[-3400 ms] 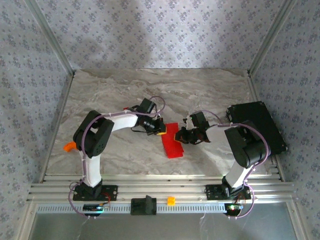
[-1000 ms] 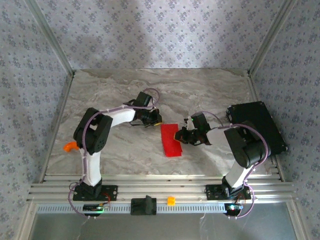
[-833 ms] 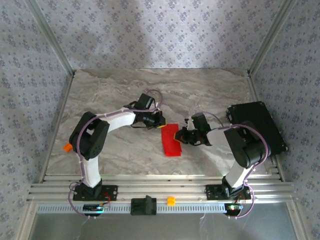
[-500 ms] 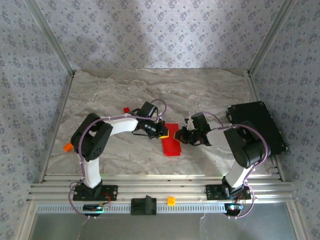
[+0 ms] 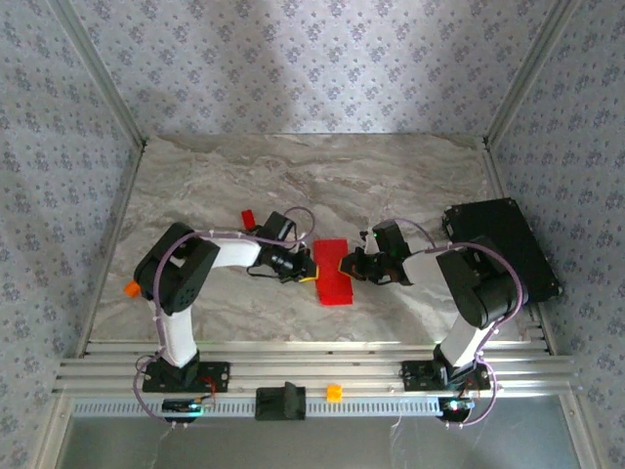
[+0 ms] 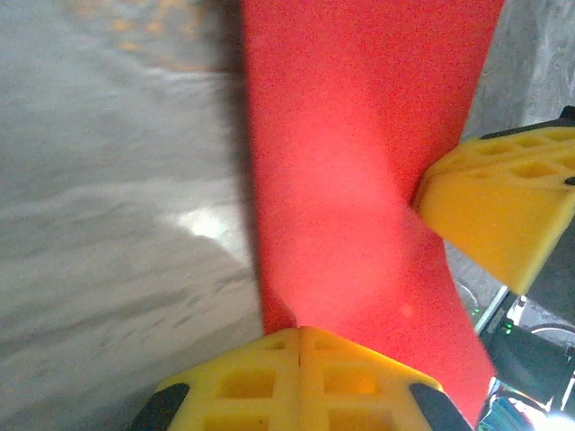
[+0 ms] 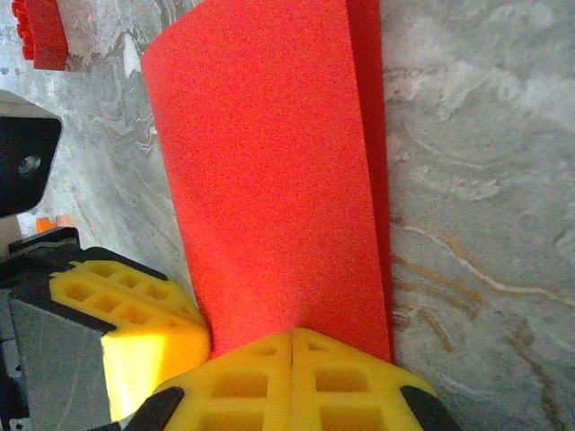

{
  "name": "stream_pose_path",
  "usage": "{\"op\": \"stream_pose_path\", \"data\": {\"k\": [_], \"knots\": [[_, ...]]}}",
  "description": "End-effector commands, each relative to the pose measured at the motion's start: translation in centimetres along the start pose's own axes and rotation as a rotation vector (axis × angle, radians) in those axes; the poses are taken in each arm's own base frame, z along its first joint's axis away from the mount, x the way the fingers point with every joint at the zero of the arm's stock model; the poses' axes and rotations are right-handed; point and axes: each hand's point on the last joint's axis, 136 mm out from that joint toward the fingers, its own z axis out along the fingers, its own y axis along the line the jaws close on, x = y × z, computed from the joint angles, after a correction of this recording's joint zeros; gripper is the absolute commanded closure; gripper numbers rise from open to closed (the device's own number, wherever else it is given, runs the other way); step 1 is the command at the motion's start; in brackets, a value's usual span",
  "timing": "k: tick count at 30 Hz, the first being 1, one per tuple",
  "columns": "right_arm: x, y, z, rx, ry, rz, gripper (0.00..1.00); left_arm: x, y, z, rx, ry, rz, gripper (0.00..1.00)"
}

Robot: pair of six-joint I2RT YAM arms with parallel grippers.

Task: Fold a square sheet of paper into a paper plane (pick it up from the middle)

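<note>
The square sheet of paper lies on the marble table as a bright red folded rectangle between the two arms. My left gripper is shut, its yellow tips against the sheet's left edge. In the left wrist view the paper stretches away from my shut left gripper. My right gripper is shut too, tips on the sheet's right edge. The right wrist view has the paper running up from my shut right gripper. Each seems to pinch an edge of the sheet between its fingers.
A tiny red block sits behind the left arm, also visible as the red block. A black box stands at the right. An orange piece lies at the left, and another orange piece sits on the front rail.
My left gripper moved toward me along the sheet's left edge. More of the tiny red block came into view. The right arm stayed put.
</note>
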Motion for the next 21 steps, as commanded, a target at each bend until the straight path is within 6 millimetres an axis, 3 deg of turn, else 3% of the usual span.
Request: {"op": "stream_pose_path", "data": {"k": [1, 5, 9, 14, 21], "knots": [[4.4, -8.5, -0.1, 0.299, 0.077, 0.141, 1.00, -0.4, 0.2, -1.5, -0.009, -0.036, -0.024, 1.00], [4.2, -8.5, -0.1, 0.296, 0.067, 0.149, 1.00, -1.3, -4.1, -2.7, 0.068, -0.077, 0.016, 1.00], [4.1, -8.4, 0.0, 0.294, 0.065, 0.148, 1.00, -0.3, -6.4, -1.4, 0.081, -0.039, 0.063, 1.00], [4.2, -8.4, -0.1, 0.292, 0.070, 0.150, 1.00, 0.3, -5.5, 0.6, 0.106, -0.001, 0.023, 1.00], [4.3, -8.5, -0.2, 0.295, 0.070, 0.150, 1.00, 2.4, -0.5, 1.8, -0.003, 0.051, -0.004, 1.00]]}}
